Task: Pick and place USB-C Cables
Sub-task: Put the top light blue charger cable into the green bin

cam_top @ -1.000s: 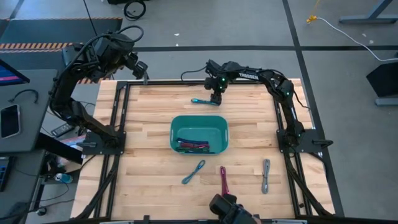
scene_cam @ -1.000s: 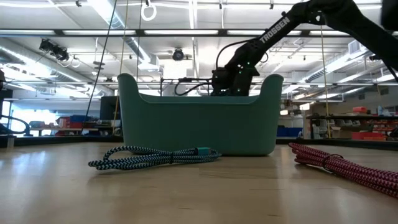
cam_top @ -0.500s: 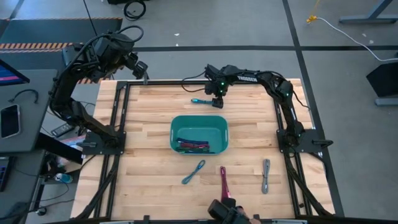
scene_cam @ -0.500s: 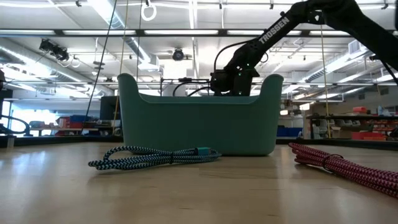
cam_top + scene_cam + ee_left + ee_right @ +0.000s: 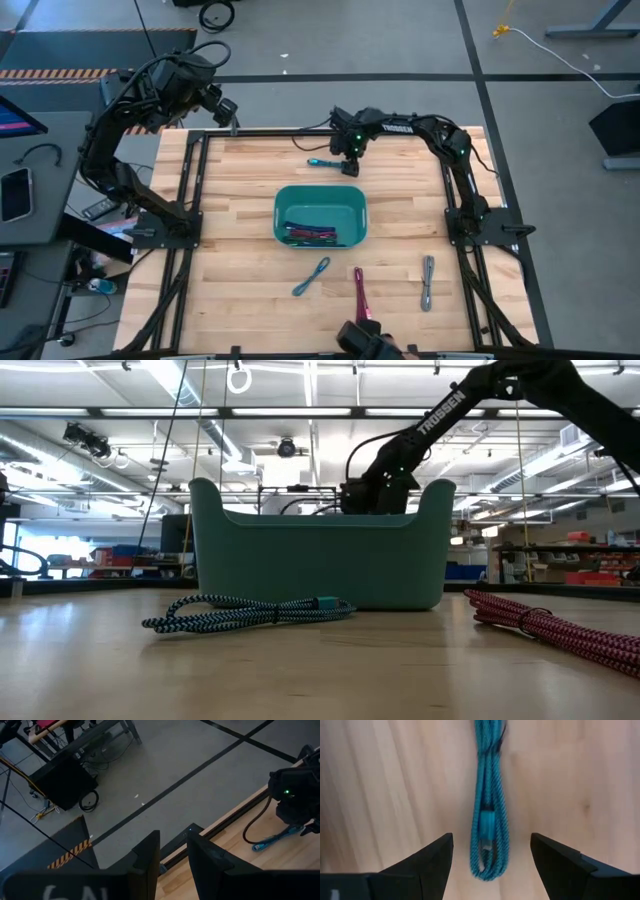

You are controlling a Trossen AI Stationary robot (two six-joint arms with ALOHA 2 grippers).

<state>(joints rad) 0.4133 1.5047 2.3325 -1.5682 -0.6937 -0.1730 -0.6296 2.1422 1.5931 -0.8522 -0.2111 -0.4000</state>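
Note:
A cyan USB-C cable bundle (image 5: 320, 161) (image 5: 490, 820) lies flat on the wooden table near its far edge. My right gripper (image 5: 349, 165) (image 5: 491, 840) points down just above it. It is open, with one finger on each side of the bundle's looped end and touching neither side. A teal bin (image 5: 283, 215) at the table's middle holds several cables. A blue-black cable (image 5: 311, 276), a magenta one (image 5: 359, 288) and a grey one (image 5: 428, 282) lie near the front edge. My left gripper (image 5: 228, 112) (image 5: 173, 857) hangs raised over the far left corner, with a narrow gap and nothing in it.
The black frame rails (image 5: 195, 190) run along the table's left, right and far sides. In the low view the bin (image 5: 318, 555) hides the right gripper's fingers. Bare wood lies between the bin and the cyan cable.
My right gripper has sunk a little toward the cyan cable, its fingers staying open. The cable has not moved.

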